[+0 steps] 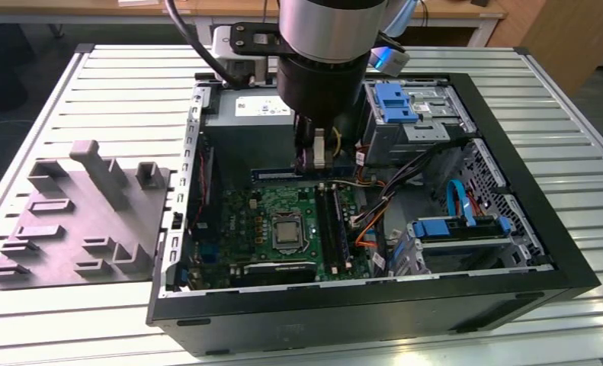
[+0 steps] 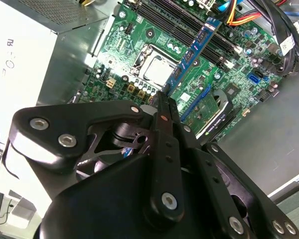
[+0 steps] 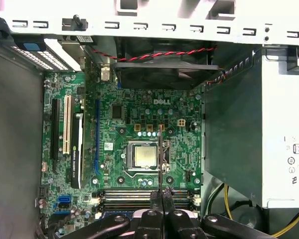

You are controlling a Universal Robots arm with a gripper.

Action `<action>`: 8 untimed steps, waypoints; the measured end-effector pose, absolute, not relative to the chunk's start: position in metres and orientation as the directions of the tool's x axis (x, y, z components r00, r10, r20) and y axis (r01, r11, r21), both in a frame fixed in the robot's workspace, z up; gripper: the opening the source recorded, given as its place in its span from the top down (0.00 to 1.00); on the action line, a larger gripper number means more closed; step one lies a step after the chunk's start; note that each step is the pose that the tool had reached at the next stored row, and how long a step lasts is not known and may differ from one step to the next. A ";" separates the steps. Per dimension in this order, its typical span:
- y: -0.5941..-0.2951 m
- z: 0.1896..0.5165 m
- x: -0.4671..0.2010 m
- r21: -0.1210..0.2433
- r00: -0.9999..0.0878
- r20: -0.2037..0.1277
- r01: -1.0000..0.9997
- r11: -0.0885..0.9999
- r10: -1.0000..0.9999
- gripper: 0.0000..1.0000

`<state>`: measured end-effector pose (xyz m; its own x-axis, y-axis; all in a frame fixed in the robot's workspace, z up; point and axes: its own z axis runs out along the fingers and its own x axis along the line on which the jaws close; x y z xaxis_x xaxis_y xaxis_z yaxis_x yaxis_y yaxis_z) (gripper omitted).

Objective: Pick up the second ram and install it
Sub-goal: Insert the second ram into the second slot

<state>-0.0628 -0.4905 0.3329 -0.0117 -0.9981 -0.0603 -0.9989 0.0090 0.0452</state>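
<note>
While the gripper (image 2: 164,101) is pinched tight on the second ram (image 2: 193,52), the strip hangs above the green motherboard (image 3: 139,114), lying crosswise to the long black slots (image 3: 134,195). I think it should line up with a slot and go down straight.

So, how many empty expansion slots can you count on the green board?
3 in the first wrist view: a black slot, a white slot, a blue slot. The card may hide another.

I see an open case (image 1: 362,313) on a slatted table (image 1: 128,84), grey jig (image 1: 78,221) just beside the case, power supply (image 3: 284,124), fan (image 3: 164,69) and blue caddy (image 1: 395,103) inside it.
</note>
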 end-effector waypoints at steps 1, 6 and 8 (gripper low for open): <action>-0.491 0.333 -0.063 0.045 -0.029 -0.060 -0.999 0.026 -0.998 0.88; -0.490 0.332 -0.063 0.045 -0.120 -0.060 -0.992 0.117 -0.991 0.88; -0.491 0.332 -0.063 0.045 -0.157 -0.060 -0.987 0.154 -0.986 0.88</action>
<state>-0.0628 -0.4905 0.3319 -0.1567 -0.9858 -0.0603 -0.9870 0.1541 0.0452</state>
